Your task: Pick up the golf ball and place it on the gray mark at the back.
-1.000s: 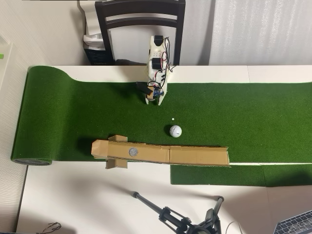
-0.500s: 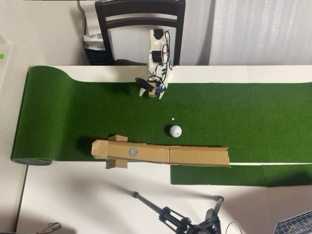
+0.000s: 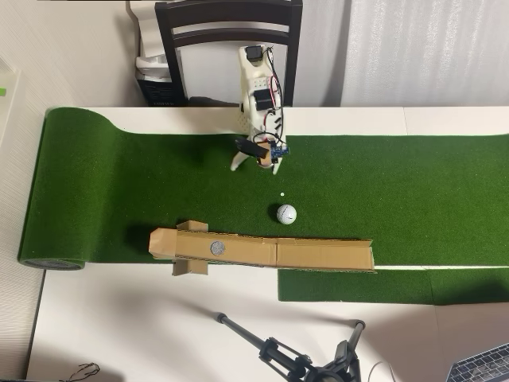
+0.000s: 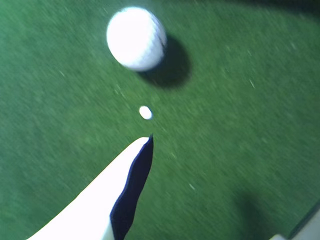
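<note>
The white golf ball (image 3: 286, 213) lies on the green turf (image 3: 413, 199), just above the cardboard channel in the overhead view. In the wrist view the ball (image 4: 136, 37) is at the top, ahead of my gripper and apart from it. My gripper (image 3: 256, 165) hangs low over the turf a short way above the ball in the overhead view and is empty. In the wrist view the gripper (image 4: 230, 175) looks open. One white finger with a dark pad (image 4: 131, 192) points toward the ball, and the other only shows at the bottom right corner. The round gray mark (image 3: 217, 248) sits on the cardboard.
A long cardboard channel (image 3: 318, 253) runs along the turf's lower edge. A tiny white dot (image 3: 281, 193) lies on the turf between gripper and ball and also shows in the wrist view (image 4: 145, 112). A dark chair (image 3: 227, 32) stands behind the arm. A black tripod (image 3: 294, 358) lies on the white table.
</note>
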